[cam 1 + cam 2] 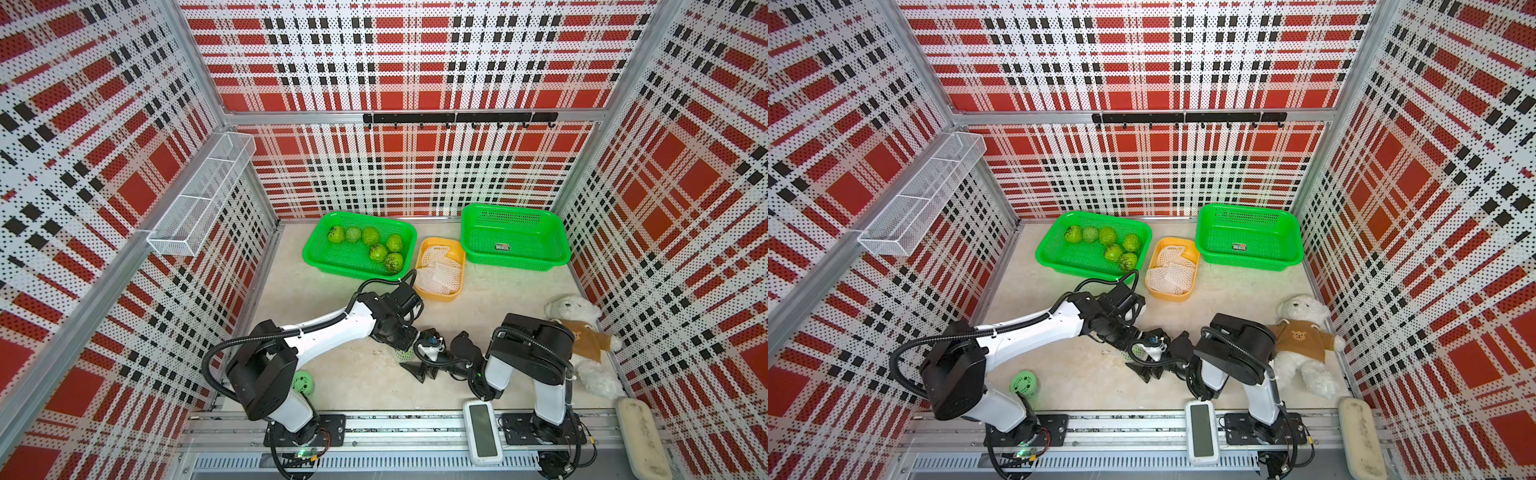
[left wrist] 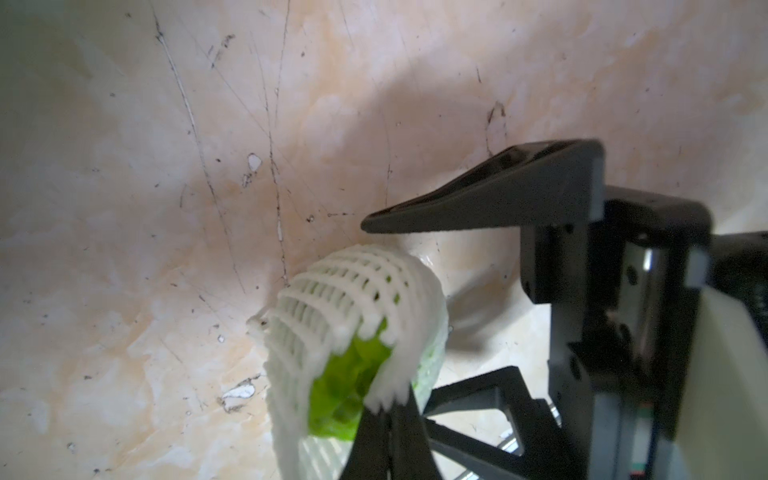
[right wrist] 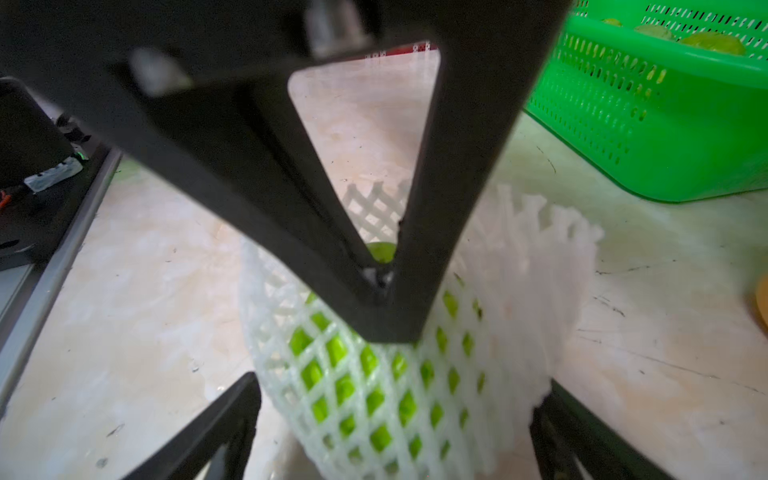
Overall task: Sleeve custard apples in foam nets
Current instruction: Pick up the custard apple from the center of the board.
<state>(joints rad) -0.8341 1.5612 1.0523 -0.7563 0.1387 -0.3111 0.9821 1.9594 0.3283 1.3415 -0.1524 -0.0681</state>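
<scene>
Up close, we're watching the left gripper (image 2: 388, 415) pinching shut on the rim of a foam net (image 2: 353, 282) that is wrapping one custard apple (image 2: 345, 386). It is sitting mid-front on the table (image 1: 353, 378). The right gripper (image 3: 397, 382) is straddling it, jaws wide apart. Bare tabletop is lying open all round. In both top views the arms are hiding most of the fruit. Farther back, a yellow tray (image 1: 436, 296) is holding spare foam nets (image 1: 440, 270), and a green basket (image 1: 357, 216) is holding six more custard apples (image 1: 378, 252).
</scene>
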